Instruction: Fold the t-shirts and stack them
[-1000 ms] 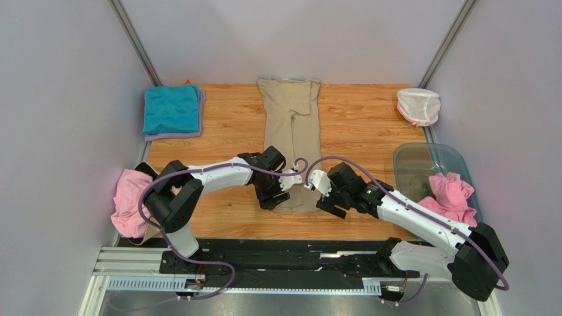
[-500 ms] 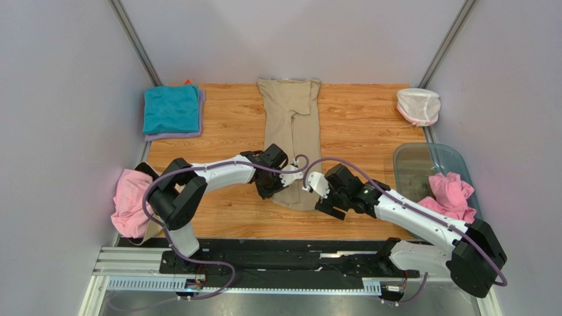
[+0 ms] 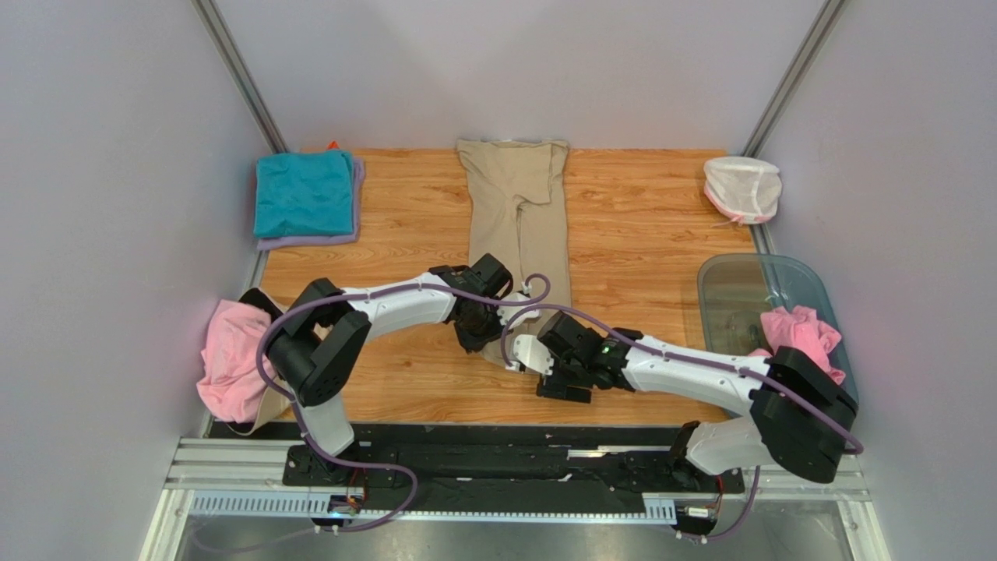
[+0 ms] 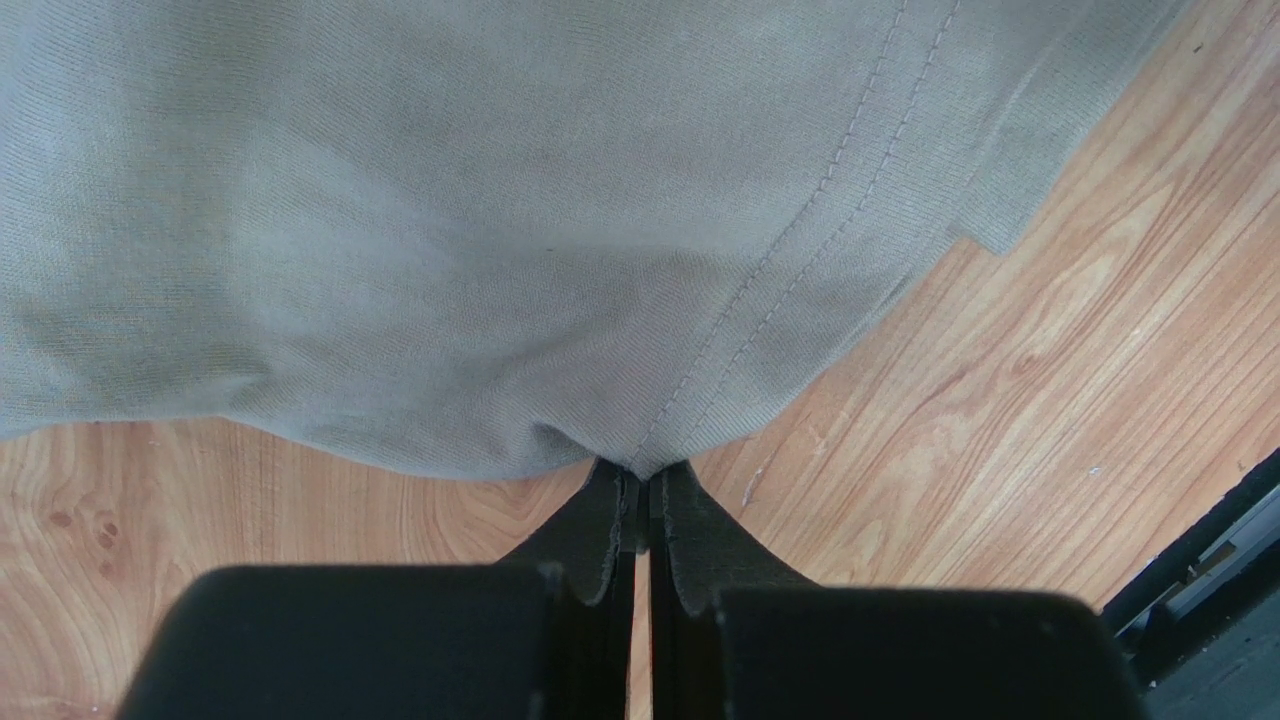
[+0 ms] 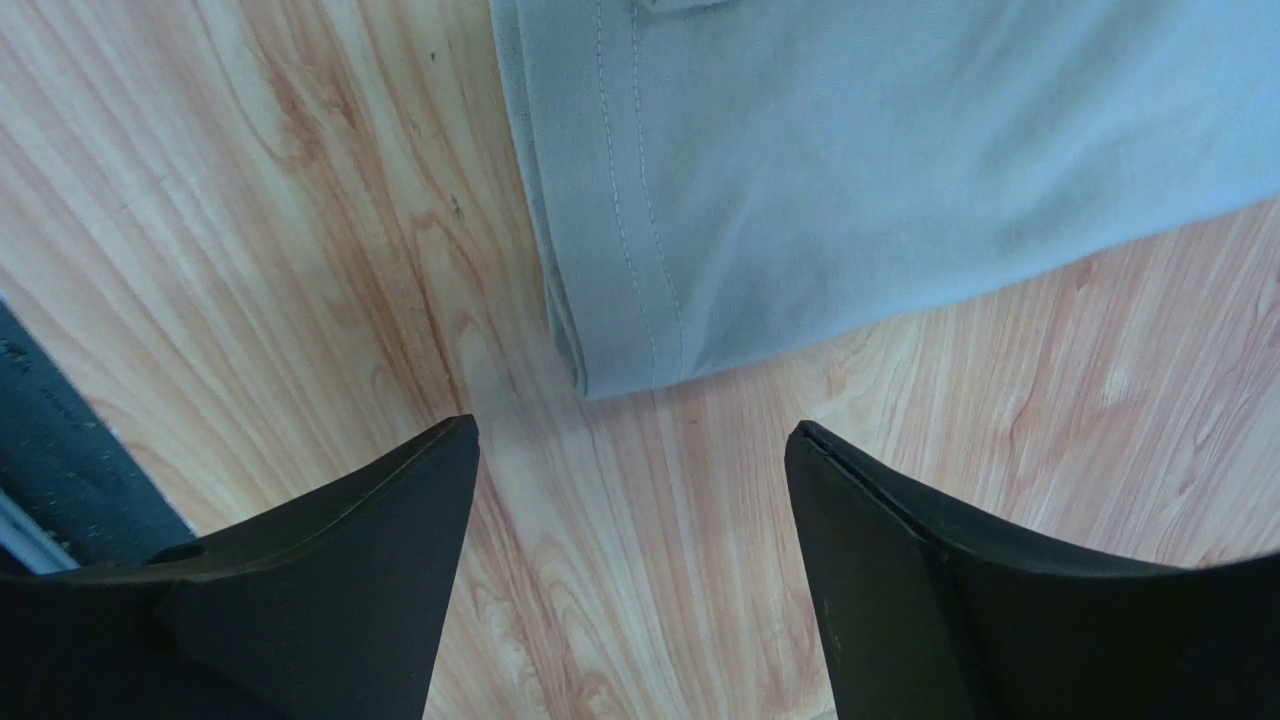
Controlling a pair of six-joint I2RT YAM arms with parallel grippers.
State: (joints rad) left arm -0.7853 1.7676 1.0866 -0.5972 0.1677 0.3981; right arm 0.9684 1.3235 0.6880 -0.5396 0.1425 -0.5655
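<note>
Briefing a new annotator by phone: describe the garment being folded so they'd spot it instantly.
Find the wooden table, then its centre line. There lies the tan t-shirt, a long narrow strip, near hem pinched by the left pincer. It alone is beige, unlike the teal t-shirt and pink t-shirts.

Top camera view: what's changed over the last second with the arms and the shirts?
The left claw snapped shut on the near hem of the tan t-shirt. The right claw, open, swung left and nearer, ending just short of that hem's corner. The teal t-shirt, left pink t-shirt, pink t-shirt in the tub and net pouch stayed put.
</note>
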